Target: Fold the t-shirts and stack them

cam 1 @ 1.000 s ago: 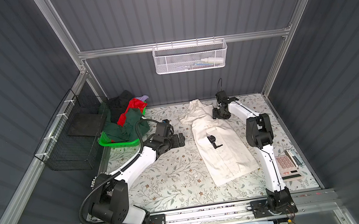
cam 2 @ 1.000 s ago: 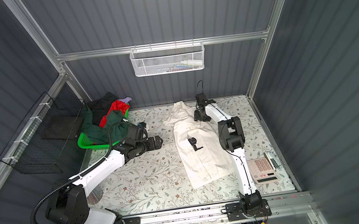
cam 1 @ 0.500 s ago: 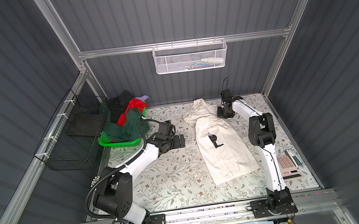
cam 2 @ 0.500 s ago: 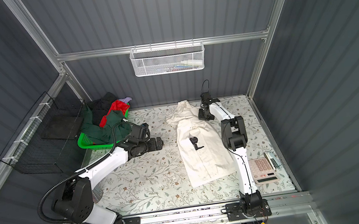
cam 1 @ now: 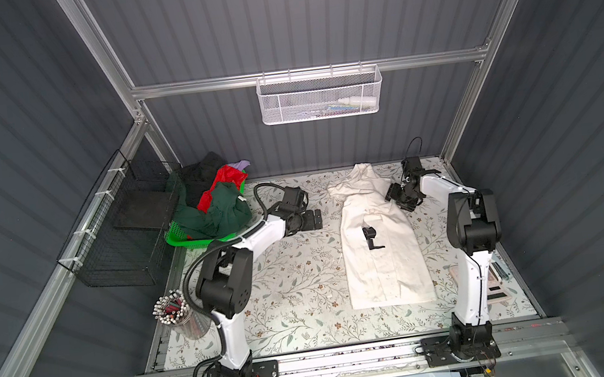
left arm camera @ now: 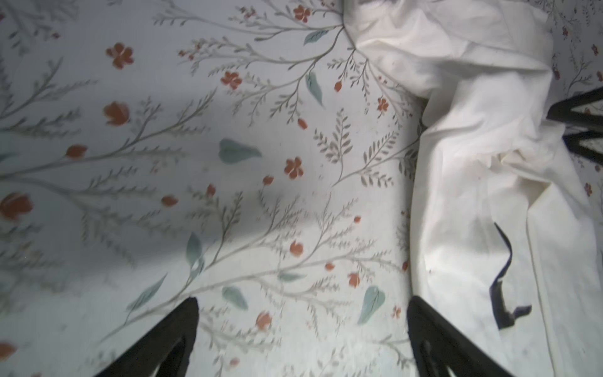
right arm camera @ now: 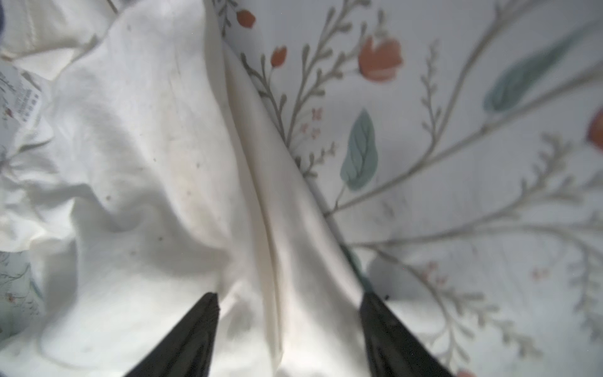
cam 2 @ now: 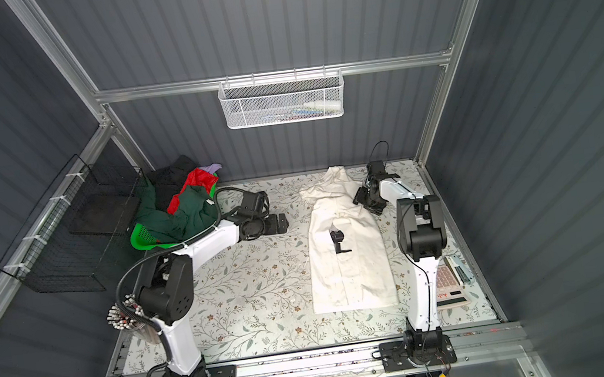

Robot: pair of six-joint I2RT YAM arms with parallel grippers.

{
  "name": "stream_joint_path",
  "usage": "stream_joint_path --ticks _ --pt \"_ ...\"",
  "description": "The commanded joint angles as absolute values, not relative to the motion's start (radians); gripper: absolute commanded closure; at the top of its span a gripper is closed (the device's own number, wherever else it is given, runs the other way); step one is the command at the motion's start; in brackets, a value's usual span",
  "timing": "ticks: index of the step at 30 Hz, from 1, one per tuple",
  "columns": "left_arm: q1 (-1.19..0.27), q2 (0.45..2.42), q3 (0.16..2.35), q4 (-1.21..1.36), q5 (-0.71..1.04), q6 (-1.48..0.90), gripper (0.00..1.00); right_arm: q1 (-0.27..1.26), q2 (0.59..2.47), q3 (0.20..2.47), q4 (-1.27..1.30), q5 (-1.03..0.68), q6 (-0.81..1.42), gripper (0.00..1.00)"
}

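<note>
Plainly one cream t-shirt [cam 1: 382, 265], four other t-shirts [cam 1: 218, 210] (heaped on basket [cam 1: 178, 237])

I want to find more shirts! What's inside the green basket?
Clothes fill the green basket: a dark green shirt on top, a red shirt, a black shirt and a bit of purple cloth. Anything under them is covered.

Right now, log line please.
left gripper: open, over table | right gripper: open, astride cream shirt edge | other shirts: in basket
</note>
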State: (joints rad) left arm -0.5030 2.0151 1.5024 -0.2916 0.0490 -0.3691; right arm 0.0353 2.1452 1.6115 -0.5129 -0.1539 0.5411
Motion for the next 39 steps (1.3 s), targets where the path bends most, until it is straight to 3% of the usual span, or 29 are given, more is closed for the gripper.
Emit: stream_joint_path --ticks 1,5,10,23,29,33,39 --pt "-0.489 2.139 1.650 -0.291 0.126 -0.358 0.01 0.051 2.019 1.496 -0.472 -0.133 0.550 0.16" --pt "-0.482 2.310 1.863 -0.324 0.206 -0.339 0.16 0.094 1.861 1.340 -0.451 -0.078 0.544 0.14" --pt "-0.480 2.468 2.068 -0.386 0.279 -0.334 0.32 0.213 1.747 1.221 -0.471 -0.035 0.524 0.22" --pt "-0.480 2.636 2.261 -0.329 0.322 -0.440 0.34 0.485 1.817 1.173 -0.481 -0.066 0.529 0.30" --pt "-0.477 2.736 2.356 -0.258 0.379 -0.580 0.57 0.518 1.838 1.192 -0.505 -0.042 0.503 0.34" --pt "-0.477 2.788 2.408 -0.247 0.395 -0.627 0.63 0.518 1.854 1.196 -0.516 -0.049 0.493 0.36" --pt "-0.473 2.802 2.415 -0.216 0.367 -0.639 0.91 0.521 1.875 1.192 -0.514 -0.063 0.466 0.37"
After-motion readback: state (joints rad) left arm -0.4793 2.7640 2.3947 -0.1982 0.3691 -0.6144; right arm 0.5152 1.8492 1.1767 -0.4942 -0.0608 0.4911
